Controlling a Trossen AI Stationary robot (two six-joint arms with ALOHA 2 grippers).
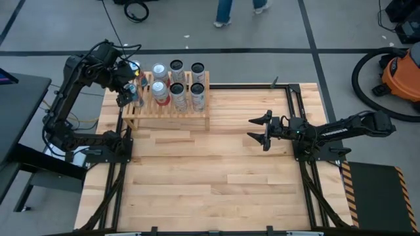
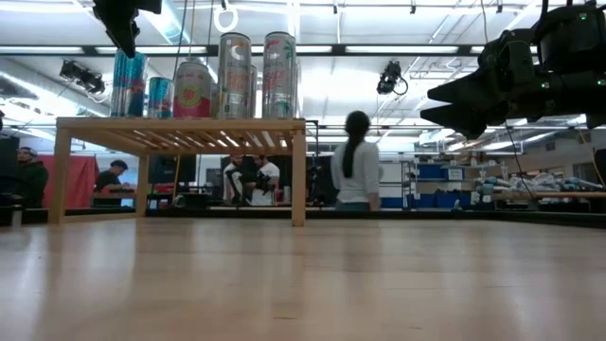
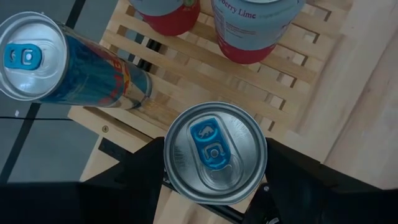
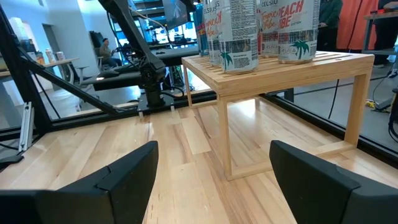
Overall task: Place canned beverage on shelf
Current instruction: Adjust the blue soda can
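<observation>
Left gripper: jaws clamped on blue-tabbed silver can, at slatted light-wood shelf left end.
Right gripper: jaws apart, empty, right of shelf, above desk.

One shelf is counted on one desk. Six cans, two pale-topped and four black-topped, are seen on it in two rows of three. Two more with blue tabs are found at its end, a slim blue can and a silver-topped can — eight in all. Two pincers are counted: the left pincer and the right pincer. Beyond, at least four people are seen — and one orange vacuum cleaner.
</observation>
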